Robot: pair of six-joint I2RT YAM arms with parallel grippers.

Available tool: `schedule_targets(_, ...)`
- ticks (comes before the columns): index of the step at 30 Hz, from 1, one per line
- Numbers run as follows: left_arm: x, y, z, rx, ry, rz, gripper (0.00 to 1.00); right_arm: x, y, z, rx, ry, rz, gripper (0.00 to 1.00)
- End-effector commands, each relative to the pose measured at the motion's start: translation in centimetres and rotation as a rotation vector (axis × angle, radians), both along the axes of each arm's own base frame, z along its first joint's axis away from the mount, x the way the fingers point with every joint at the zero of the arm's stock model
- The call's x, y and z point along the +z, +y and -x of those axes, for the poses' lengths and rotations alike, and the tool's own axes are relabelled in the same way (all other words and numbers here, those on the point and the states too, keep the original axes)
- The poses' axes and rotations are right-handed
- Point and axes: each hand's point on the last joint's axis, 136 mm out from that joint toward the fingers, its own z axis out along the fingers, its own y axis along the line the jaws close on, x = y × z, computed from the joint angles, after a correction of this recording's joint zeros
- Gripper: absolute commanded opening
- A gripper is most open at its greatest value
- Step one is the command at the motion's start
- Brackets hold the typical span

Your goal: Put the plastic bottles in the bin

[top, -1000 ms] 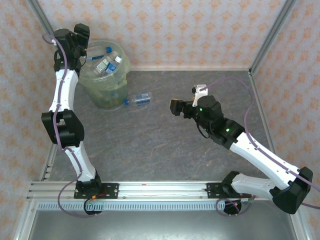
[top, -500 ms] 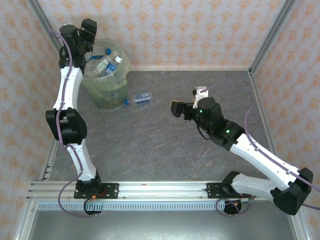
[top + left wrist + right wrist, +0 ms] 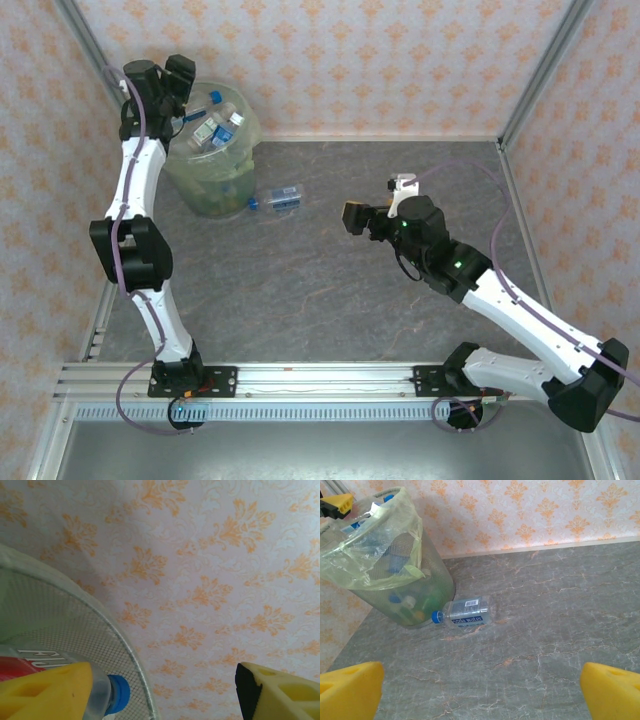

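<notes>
The bin [image 3: 212,168], a pale-green mesh bucket with a thin bag, stands at the table's back left, and several bottles [image 3: 214,127] are piled to its top. My left gripper [image 3: 174,84] hovers over the bin's far-left rim, open. In the left wrist view its yellow fingers [image 3: 47,690] are spread wide, and a clear bottle with a blue cap [image 3: 116,695] lies behind the left one, inside the bin's rim [image 3: 102,635]. One clear blue-capped bottle [image 3: 278,197] [image 3: 464,612] lies on the table beside the bin [image 3: 395,575]. My right gripper [image 3: 353,215] [image 3: 482,695] hangs open to its right, well apart from it.
Patterned walls close in the back and both sides, with metal posts at the corners. The grey marble table [image 3: 330,290] lies bare between the loose bottle and my right gripper. The left gripper's yellow finger [image 3: 337,503] shows above the bin's bag in the right wrist view.
The left gripper has lowered and shifted a little right, over the bin's rim. The right arm has barely moved. The bottle on the table lies where it was.
</notes>
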Motion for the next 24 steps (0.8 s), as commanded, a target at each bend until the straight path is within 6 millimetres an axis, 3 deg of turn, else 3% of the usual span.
schedule_targets(1, 1.4, 1.1, 1.8, 0.038, 0.013, -0.028, 0.79, 0.3, -0.5, 0.5, -0.011, -0.01, -0.018, 1.0)
schedule_targets(6, 5.2, 0.6, 2.4, 0.028, -0.051, -0.023, 0.79, 0.2, -0.3, 0.5, -0.004, -0.004, -0.03, 1.0)
schedule_targets(8, 7.9, 0.7, 3.8, 0.043, -0.092, -0.044, 0.79, 0.2, -0.3, 0.6, -0.002, -0.002, -0.034, 1.0)
schedule_targets(12, 9.9, 1.0, 4.7, 0.067, -0.146, -0.08, 0.79, 0.2, -0.3, 0.6, -0.001, -0.001, -0.04, 1.0)
schedule_targets(18, 10.0, -2.0, 2.3, -0.071, -0.238, -0.019, 0.79, 0.2, -0.2, 0.6, 0.0, 0.0, -0.043, 1.0)
schedule_targets(19, 8.9, -2.5, 1.1, -0.09, -0.233, -0.016, 0.79, 0.2, -0.2, 0.6, 0.001, 0.002, -0.042, 1.0)
schedule_targets(24, 6.6, -4.7, -1.5, -0.141, -0.226, 0.009, 0.79, 0.1, -0.4, 0.7, -0.004, 0.007, -0.041, 1.0)
